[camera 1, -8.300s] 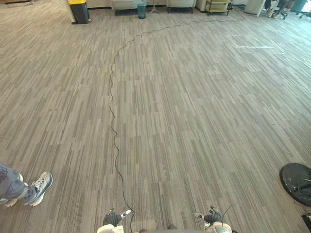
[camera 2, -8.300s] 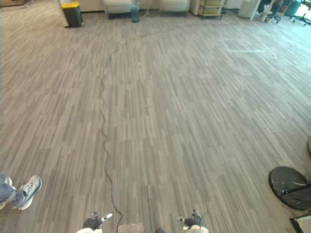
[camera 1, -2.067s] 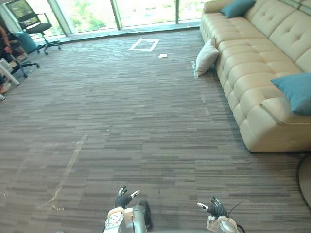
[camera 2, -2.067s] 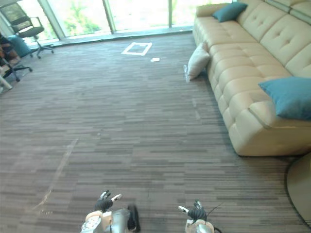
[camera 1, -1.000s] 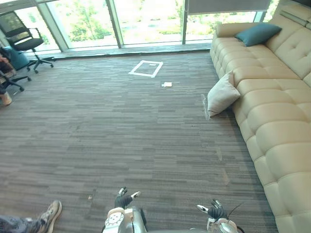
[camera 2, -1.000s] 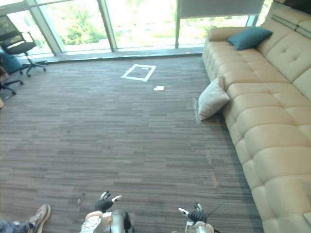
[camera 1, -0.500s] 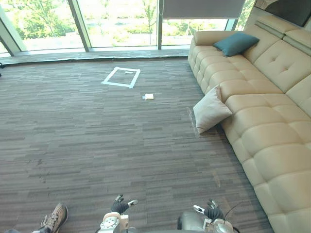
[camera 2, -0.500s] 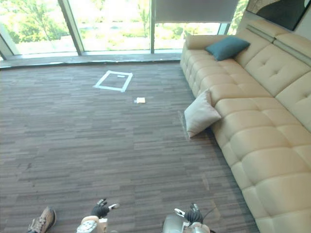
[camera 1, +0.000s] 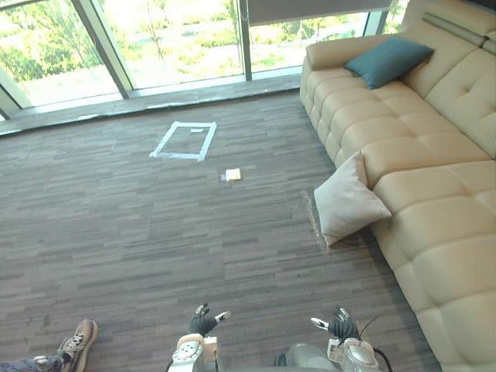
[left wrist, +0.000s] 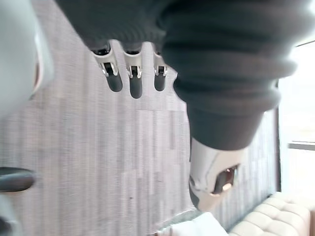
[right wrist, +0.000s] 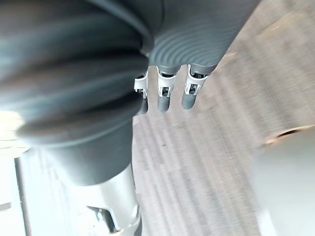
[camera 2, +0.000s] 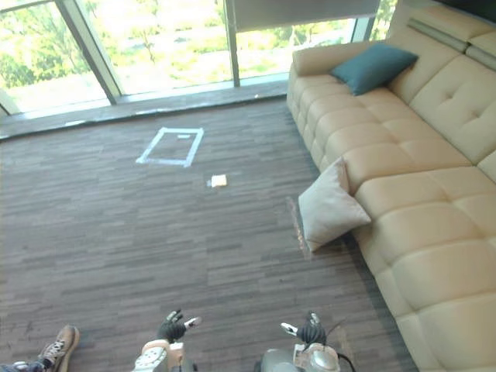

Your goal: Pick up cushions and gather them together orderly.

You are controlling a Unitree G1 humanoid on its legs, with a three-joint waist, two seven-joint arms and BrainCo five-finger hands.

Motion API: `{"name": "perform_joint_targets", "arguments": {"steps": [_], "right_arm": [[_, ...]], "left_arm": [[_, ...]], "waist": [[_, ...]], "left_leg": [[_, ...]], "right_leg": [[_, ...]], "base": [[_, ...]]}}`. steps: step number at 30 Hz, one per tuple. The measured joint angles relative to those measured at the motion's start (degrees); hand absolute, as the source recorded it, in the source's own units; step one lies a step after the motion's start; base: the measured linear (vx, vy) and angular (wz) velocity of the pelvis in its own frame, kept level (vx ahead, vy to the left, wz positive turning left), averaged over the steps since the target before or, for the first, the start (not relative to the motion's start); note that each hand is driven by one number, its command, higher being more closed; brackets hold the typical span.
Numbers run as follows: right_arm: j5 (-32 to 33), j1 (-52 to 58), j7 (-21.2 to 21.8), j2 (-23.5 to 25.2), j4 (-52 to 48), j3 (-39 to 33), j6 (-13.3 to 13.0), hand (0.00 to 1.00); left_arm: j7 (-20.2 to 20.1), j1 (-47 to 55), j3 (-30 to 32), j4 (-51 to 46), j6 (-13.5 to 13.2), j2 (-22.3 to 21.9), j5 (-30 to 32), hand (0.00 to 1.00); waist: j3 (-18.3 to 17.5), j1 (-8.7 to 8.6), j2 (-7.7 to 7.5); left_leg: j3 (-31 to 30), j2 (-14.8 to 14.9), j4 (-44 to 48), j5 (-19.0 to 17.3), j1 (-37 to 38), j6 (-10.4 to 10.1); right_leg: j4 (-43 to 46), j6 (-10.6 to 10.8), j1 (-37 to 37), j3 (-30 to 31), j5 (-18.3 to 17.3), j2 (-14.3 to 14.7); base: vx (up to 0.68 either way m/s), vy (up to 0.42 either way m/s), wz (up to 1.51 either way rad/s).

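Cream cushion (camera 1: 349, 200) sits on the carpet (camera 1: 139, 232), leaning against the front of the beige sofa (camera 1: 449, 225). Teal cushion (camera 1: 387, 60) lies on the sofa's far end by the armrest, well apart from the cream one. Left hand (camera 1: 201, 322) and right hand (camera 1: 340, 325) well above the carpet, fingers relaxed, both empty. Taped square (camera 1: 184, 140) and small pale card (camera 1: 232, 174) on the floor; a person's shoe (camera 1: 77, 341) off to the left

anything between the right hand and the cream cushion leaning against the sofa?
Only grey striped carpet and a piece of clear plastic between the right hand and the cream square fabric cushion, seen in the left eye view.
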Motion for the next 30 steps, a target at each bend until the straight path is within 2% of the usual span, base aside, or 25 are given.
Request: {"name": "perform_joint_targets", "arguments": {"steps": [2, 4, 5, 6, 7, 8, 9, 11, 12, 13, 15, 16, 18, 19, 20, 21, 22, 23, 24, 25, 26, 27, 28, 29, 30], "right_arm": [[0.0, 0.4, 0.0, 0.0, 0.1, 0.1, 0.1, 0.0], [0.0, 0.4, 0.0, 0.0, 0.5, 0.2, 0.0, 0.0], [0.0, 0.4, 0.0, 0.0, 1.0, 0.3, 0.0, 0.0], [0.0, 0.7, 0.0, -0.1, 2.1, 0.4, 0.0, 0.0], [0.0, 1.5, 0.0, 0.0, 2.1, 0.8, 0.1, 0.0], [-0.1, 2.3, 0.0, 0.7, 2.0, 1.1, 0.1, 0.0], [-0.2, 3.2, 0.0, 0.9, 1.8, 1.3, 0.0, 0.0], [-0.1, 3.6, 0.1, 2.3, 1.7, 1.3, 0.0, 0.0], [-0.4, 3.8, 0.3, 2.6, 1.1, 1.4, 0.0, 0.0], [-0.5, 3.6, 0.4, 2.2, 1.0, 1.7, -0.3, 0.0], [-1.2, 4.0, 0.4, 1.5, -0.7, 2.7, -0.4, 0.0], [-1.3, 4.0, 0.5, 1.4, -1.1, 2.7, -0.7, 0.0], [-1.2, 3.3, 0.5, 1.0, -1.1, 2.4, -0.9, 0.0], [-1.2, 2.7, 0.4, 0.8, -1.0, 2.3, -0.9, 0.0], [-1.3, 2.2, 0.4, 0.5, -0.9, 2.3, -0.9, 0.0], [-1.3, 1.8, 0.4, 0.5, -0.8, 2.2, -0.9, 0.0], [-1.3, 1.8, 0.4, 0.6, -0.6, 2.2, -0.9, 0.0], [-1.2, 1.7, 0.4, 0.5, -0.5, 1.8, -0.9, 0.0], [-1.3, 1.1, 0.4, 0.0, -0.5, 1.1, -0.9, 0.0], [-1.4, 0.7, 0.3, -0.6, -0.5, 0.4, -0.7, 0.0], [-1.3, 0.6, 0.4, -0.6, -0.5, -0.3, -0.7, 0.0], [-1.3, 0.5, 0.3, -0.7, -0.5, -0.7, -0.6, 0.0], [-1.3, 0.6, 0.3, -0.6, -0.6, -0.8, -0.5, 0.0], [-1.2, 0.9, 0.3, -0.6, -0.7, -0.3, -0.2, 0.0], [-1.1, 0.9, 0.1, -0.6, -0.8, 0.1, -0.2, 0.0]], "left_arm": [[0.1, 0.1, 0.3, -0.5, -0.8, 0.0, -0.3, 0.0], [0.2, 0.1, 0.3, -0.4, -1.0, 0.0, -0.8, 0.0], [0.6, 0.1, 0.3, -0.4, -1.0, 0.0, -0.9, 0.0], [0.7, 0.2, 0.2, -0.3, -1.0, 0.0, -1.0, 0.0], [0.7, 0.4, 0.2, -0.4, -1.0, 0.1, -0.9, 0.0], [0.7, 0.5, 0.3, -0.4, -1.0, 0.5, -0.9, 0.0], [0.7, 0.5, 0.2, 0.6, -0.8, 0.8, -0.8, 0.0], [0.7, 0.1, 0.1, 0.8, -0.9, 1.6, -0.8, 0.0], [0.8, -0.5, 0.1, 1.6, -0.6, 1.9, -0.8, 0.0], [0.9, -0.9, -0.1, 2.8, -0.3, 2.0, -0.8, 0.0], [1.0, -1.0, -1.7, 3.5, 0.2, 1.9, -0.8, 0.0], [1.0, -0.9, -2.3, 3.5, 0.2, 1.9, -0.8, 0.0], [1.0, -1.0, -2.6, 3.9, 0.2, 1.7, -0.8, 0.0], [1.0, -1.0, -2.7, 4.1, 0.3, 1.6, -0.9, 0.0], [1.0, -1.1, -2.9, 4.4, 0.3, 1.5, -0.9, 0.0], [0.9, -1.1, -3.6, 4.9, 0.3, 1.7, -0.9, 0.0], [0.9, -1.1, -4.4, 5.6, 0.3, 1.9, -0.9, 0.0], [0.9, -1.2, -4.4, 6.1, 0.3, 1.8, -0.8, 0.0], [0.9, -1.8, -4.2, 6.4, 0.4, 1.1, -0.9, 0.0], [0.8, -2.0, -3.6, 6.3, 0.3, 0.0, -0.8, 0.0], [0.6, -2.3, -3.8, 6.2, 0.3, -0.2, -0.8, 0.0], [0.6, -2.4, -3.0, 6.2, 0.3, -0.3, -0.7, 0.0], [0.7, -2.4, -2.6, 6.1, 0.3, -0.3, -0.7, 0.0], [0.7, -2.1, -1.8, 5.5, 0.3, -0.3, -0.7, 0.0], [0.6, -1.4, -1.3, 4.9, 0.2, 0.0, -0.7, 0.0]], "waist": [[0.0, 1.12, 0.1], [0.0, 1.24, -0.05], [-0.1, 1.22, -0.06], [-0.6, 1.4, -0.25], [-1.5, 1.88, -1.09], [-3.3, 1.91, -2.26], [-4.4, 1.4, -3.88], [-4.2, 1.76, -5.79], [-3.9, 1.37, -5.78], [-3.7, 1.29, -5.87], [-3.5, 1.09, -5.29], [-3.5, 1.01, -4.92], [-3.2, 0.63, -4.51], [-3.0, 0.45, -4.05], [-2.7, 0.11, -3.57], [-2.6, -0.1, -3.43], [-2.6, -0.04, -3.84], [-2.4, -0.24, -3.65], [-2.3, -0.16, -1.97], [-2.1, -0.03, -0.55], [-1.9, -0.19, -0.05], [-1.8, -0.59, 0.59], [-1.7, -0.93, 0.61], [-1.0, -0.98, 0.17], [-0.6, -0.69, 0.37]], "left_leg": [[0.5, -2.5, -17.1, -0.1, -1.5, 0.3], [-3.8, -6.0, -31.3, 2.3, -1.9, -1.4], [-5.2, -6.9, -34.3, 3.5, -2.2, -1.7], [-6.5, -7.6, -36.4, 6.0, -2.5, -0.9], [-6.9, -8.4, -34.7, 9.4, -2.4, 0.8], [-6.4, -9.8, -32.6, 8.3, -2.9, 3.0], [-4.3, -10.4, -29.9, 6.1, -3.0, 4.2], [-1.5, -11.4, -28.9, 3.7, -0.3, 5.4], [-0.6, -11.9, -29.9, 0.5, 3.0, 5.9], [-0.2, -12.2, -30.1, -1.0, 5.8, 6.2], [2.1, -11.9, -33.4, -2.7, 12.5, 5.9], [2.9, -11.7, -35.4, -3.3, 15.3, 5.7], [4.8, -11.1, -39.4, -3.3, 19.7, 5.7], [5.4, -10.6, -40.8, -3.2, 21.2, 5.6], [5.8, -10.1, -42.0, -3.2, 22.3, 5.5], [5.9, -10.2, -43.2, -2.9, 23.7, 5.1], [5.7, -11.1, -44.3, -2.7, 25.1, 4.8], [5.1, -11.5, -44.7, -2.7, 26.4, 4.1], [4.9, -10.5, -44.8, -2.4, 27.5, 2.8], [3.9, -10.1, -43.4, -0.2, 27.3, -0.2], [2.9, -10.0, -41.4, 0.9, 27.1, -1.2], [1.9, -8.6, -35.1, 1.6, 25.3, -2.4], [1.0, -7.7, -30.4, 2.1, 24.0, -3.2], [-1.5, -4.4, -15.0, 4.7, 18.5, -6.2], [-1.6, -2.4, -4.8, 3.5, 15.0, -6.5]], "right_leg": [[-1.7, 1.8, 3.4, 3.0, -1.0, -0.7], [-2.3, 3.6, 5.8, 6.1, -3.2, -1.7], [-2.5, 4.4, 6.6, 7.1, -4.1, -1.9], [-3.0, 5.6, 7.9, 9.1, -5.7, -2.4], [-2.9, 6.6, 8.7, 11.1, -6.8, -3.5], [-2.2, 7.1, 9.0, 12.6, -7.1, -4.9], [3.0, 8.5, 6.6, 13.8, -6.3, -6.6], [17.6, 11.9, 1.0, 16.1, -3.6, -7.8], [31.2, 14.9, -5.7, 16.0, 0.9, -8.5], [38.6, 14.9, -9.0, 15.3, 1.1, -8.6], [44.0, 13.8, -14.4, 11.3, 0.5, -8.4], [43.2, 12.2, -17.4, 8.2, -0.5, -8.3], [36.7, 9.7, -22.3, 2.6, -2.4, -7.8], [31.8, 9.2, -23.9, 0.1, -2.4, -7.2], [25.7, 8.4, -24.8, -2.6, -1.7, -6.7], [17.6, 7.3, -25.1, -4.8, 1.2, -6.4], [10.4, 5.9, -25.0, -5.8, 6.2, -6.2], [9.8, 1.1, -24.5, -5.5, 10.8, -6.1], [10.8, 1.0, -24.0, -6.1, 10.5, -5.4], [12.2, 0.3, -23.8, -6.2, 8.0, -5.5], [13.3, 0.2, -23.3, -6.2, 6.3, -5.6], [13.0, 0.1, -21.3, -6.6, 4.6, -5.3], [12.4, 0.2, -20.1, -6.6, 4.0, -5.1], [10.2, 0.0, -16.1, -5.8, 2.9, -3.9], [8.6, -0.3, -12.8, -4.6, 2.4, -2.6]], "base": [[0.44, 0.099, -0.71], [0.43, 0.173, -0.81], [0.51, 0.278, -0.89], [0.55, 0.351, -0.88], [0.57, 0.366, -0.89], [0.62, 0.347, -0.71], [0.6, 0.319, -0.58], [0.6, 0.338, -0.54], [0.48, 0.266, -0.51], [0.54, 0.266, -0.49], [0.43, 0.174, -0.48], [0.35, 0.12, -0.45], [0.37, 0.059, -0.31], [0.4, 0.017, -0.24], [0.4, -0.015, -0.13], [0.43, -0.055, -0.02], [0.59, -0.096, 0.06], [0.55, -0.081, -0.03], [0.55, -0.101, -0.09], [0.39, -0.098, -0.14], [0.45, -0.179, -0.05], [0.34, -0.162, -0.01], [0.45, -0.219, -0.08], [0.4, -0.179, -0.33], [0.35, -0.152, -0.57]]}}
